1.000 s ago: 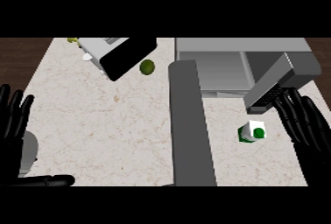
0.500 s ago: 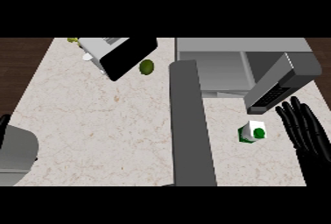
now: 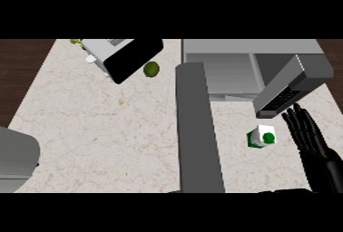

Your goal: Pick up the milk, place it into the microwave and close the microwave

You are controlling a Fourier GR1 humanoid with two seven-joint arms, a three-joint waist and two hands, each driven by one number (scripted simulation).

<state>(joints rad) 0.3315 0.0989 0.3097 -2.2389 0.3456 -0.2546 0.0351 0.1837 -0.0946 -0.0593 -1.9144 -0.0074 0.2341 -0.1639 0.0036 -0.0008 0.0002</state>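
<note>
- We see the milk (image 3: 262, 136), a small white carton with a green cap, no readable label, on the marbled counter (image 3: 100, 131) right of the microwave (image 3: 254, 68) door (image 3: 198, 131).
- Right hand (image 3: 309, 136) just beside it, fingers straight, not touching; closer than before.
- Left hand has left view.
- Green fruit (image 3: 152, 69) far left.

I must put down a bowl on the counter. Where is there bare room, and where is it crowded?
The widest bare patch of counter lies left of the open microwave door, below the toaster and the green fruit. Right of the door it is crowded: milk carton, right hand, microwave.
</note>
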